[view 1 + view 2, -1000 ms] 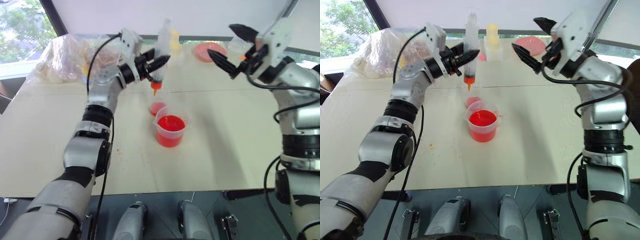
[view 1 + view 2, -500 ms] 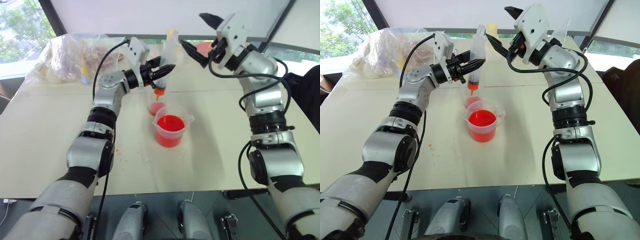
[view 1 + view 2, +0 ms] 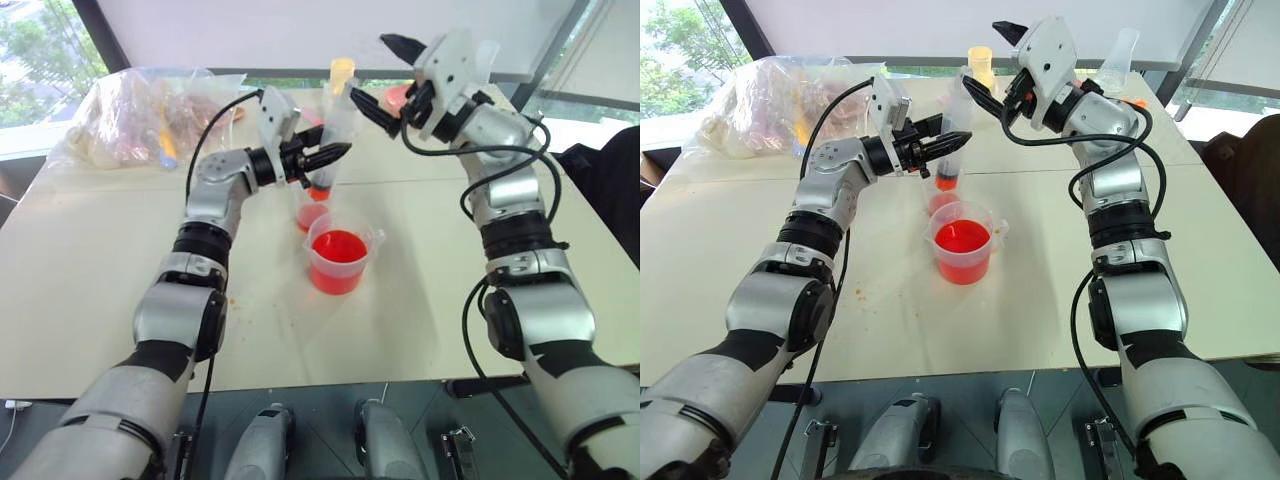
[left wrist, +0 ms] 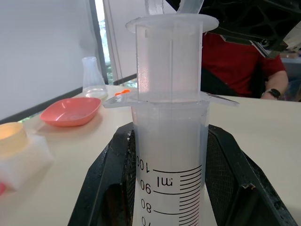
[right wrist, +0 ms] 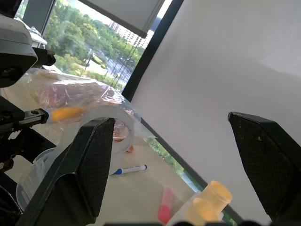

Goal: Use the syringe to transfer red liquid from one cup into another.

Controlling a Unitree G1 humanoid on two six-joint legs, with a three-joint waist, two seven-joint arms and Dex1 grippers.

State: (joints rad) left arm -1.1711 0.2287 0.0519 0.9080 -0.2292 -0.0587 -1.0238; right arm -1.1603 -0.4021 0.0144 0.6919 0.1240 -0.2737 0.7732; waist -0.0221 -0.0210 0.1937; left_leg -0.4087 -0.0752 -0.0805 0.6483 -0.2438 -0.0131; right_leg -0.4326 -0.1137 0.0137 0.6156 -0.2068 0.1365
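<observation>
My left gripper (image 3: pixel 322 158) is shut on the barrel of the clear syringe (image 3: pixel 335 125), which stands nearly upright and leans a little. Its orange tip (image 3: pixel 320 190) hangs at the mouth of the smaller cup (image 3: pixel 311 214), which holds a little red. In front of that stands the wide spouted cup (image 3: pixel 341 262), partly full of red liquid (image 3: pixel 340 246). The left wrist view shows the scale-marked barrel (image 4: pixel 169 160) between my black fingers (image 4: pixel 106 183), with the plunger partly drawn out. My right gripper (image 3: pixel 384 76) is open, its jaws wide apart beside the plunger's top.
A crumpled plastic bag (image 3: pixel 130 120) lies at the table's far left. A yellow-capped bottle (image 3: pixel 341 72), a pink dish (image 4: pixel 70 110) and a clear flask (image 3: pixel 1118 62) stand along the back. A blue pen (image 5: pixel 129 169) lies near the bag. A person in red (image 4: pixel 235 61) sits beyond the table.
My right arm has swung in from the right, and its open gripper now sits by the syringe's plunger top. The left gripper still holds the syringe over the smaller cup.
</observation>
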